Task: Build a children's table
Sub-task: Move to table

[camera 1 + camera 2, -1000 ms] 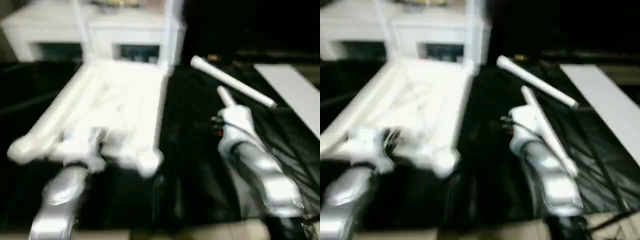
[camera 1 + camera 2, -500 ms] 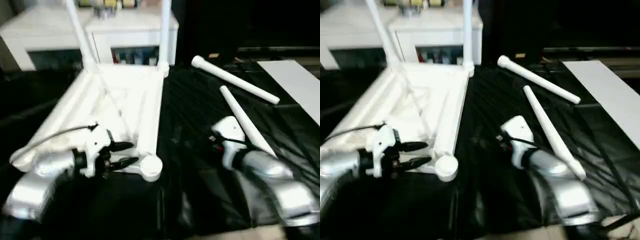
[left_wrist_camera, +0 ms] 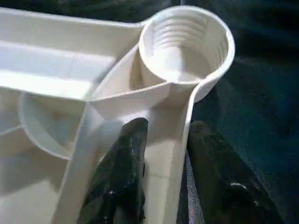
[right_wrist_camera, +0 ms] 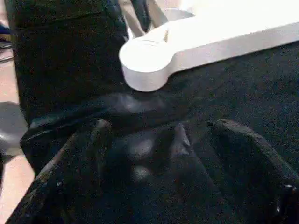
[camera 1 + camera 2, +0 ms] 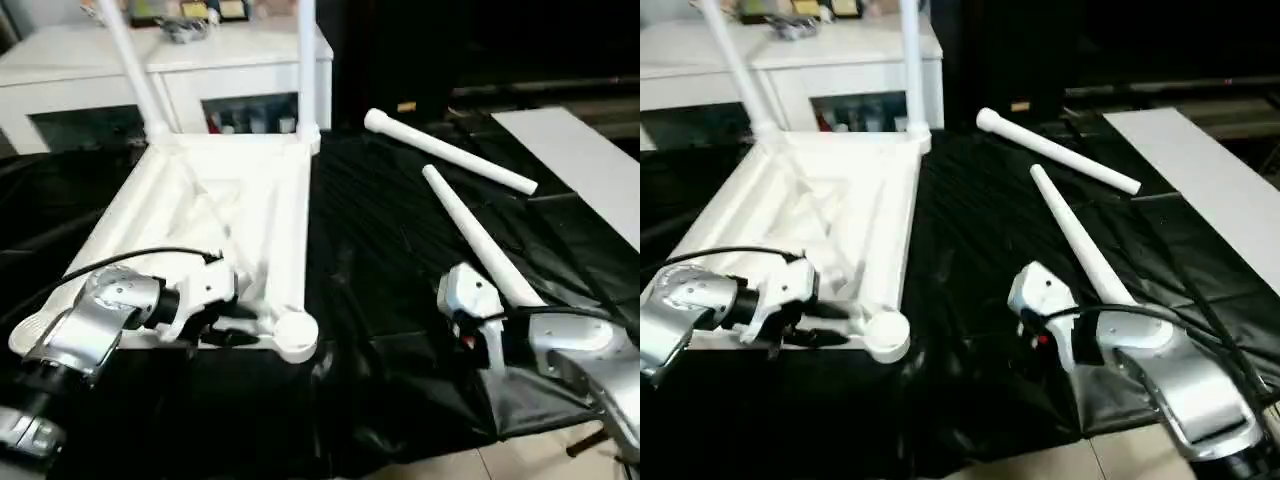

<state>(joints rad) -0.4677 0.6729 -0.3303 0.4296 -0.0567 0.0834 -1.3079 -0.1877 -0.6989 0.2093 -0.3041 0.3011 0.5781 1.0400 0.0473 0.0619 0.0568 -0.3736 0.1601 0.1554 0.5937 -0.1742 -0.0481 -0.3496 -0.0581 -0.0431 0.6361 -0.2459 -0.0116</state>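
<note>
Straddling the tabletop [image 5: 215, 215] rim, left fingers [image 3: 122, 177] seemingly pinch it; right fingers [image 4: 81, 158] spread.

Two upright legs [image 5: 305, 60] on the table top's [image 5: 215, 215] far corners run out past the upper edge, their ends unseen. Clutter on the far cabinet [image 5: 190, 55] is too small to identify. The right forearm [image 5: 1185, 385] hides the near end of a loose leg [image 5: 1075, 240]; its fingertips cannot be made out there.

White table top [image 5: 215, 200], black sheet [image 5: 400, 250]
</note>
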